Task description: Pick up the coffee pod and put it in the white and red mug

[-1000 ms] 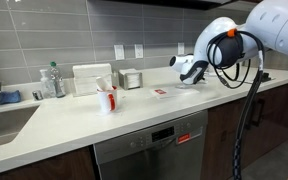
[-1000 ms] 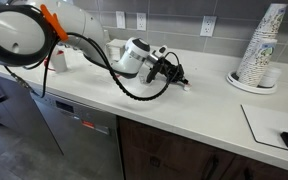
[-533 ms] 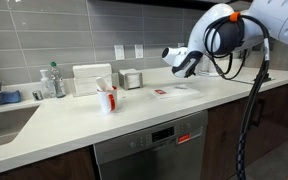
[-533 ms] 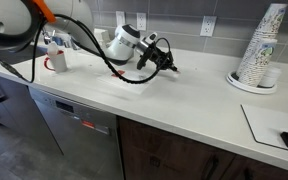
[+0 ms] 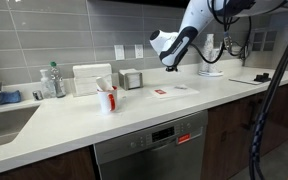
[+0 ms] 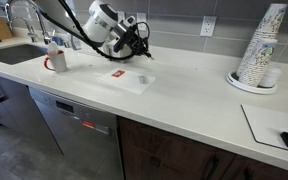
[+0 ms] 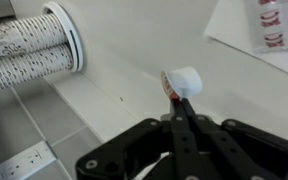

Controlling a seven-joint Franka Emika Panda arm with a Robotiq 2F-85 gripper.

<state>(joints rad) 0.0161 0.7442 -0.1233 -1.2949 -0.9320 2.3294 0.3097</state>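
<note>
In the wrist view my gripper (image 7: 181, 98) is shut on a small white coffee pod (image 7: 183, 81) with a red rim, held at the fingertips high above the counter. In both exterior views the gripper (image 5: 167, 62) (image 6: 142, 51) hangs in the air above the white sheet (image 5: 174, 91) (image 6: 134, 79). The white and red mug (image 5: 106, 99) (image 6: 56, 60) stands on the counter some way off from the gripper, with utensils sticking out of it. The pod is too small to make out in the exterior views.
A small red item (image 6: 117, 73) lies on the white sheet. A metal canister (image 5: 132, 79), a white box and a bottle (image 5: 52, 80) stand by the wall near the sink (image 5: 4, 120). A stack of paper cups (image 6: 261, 45) (image 7: 24, 50) stands on a plate.
The arm has lifted from low over the counter and swung up and toward the mug's side, carrying the pod well above the white sheet.
</note>
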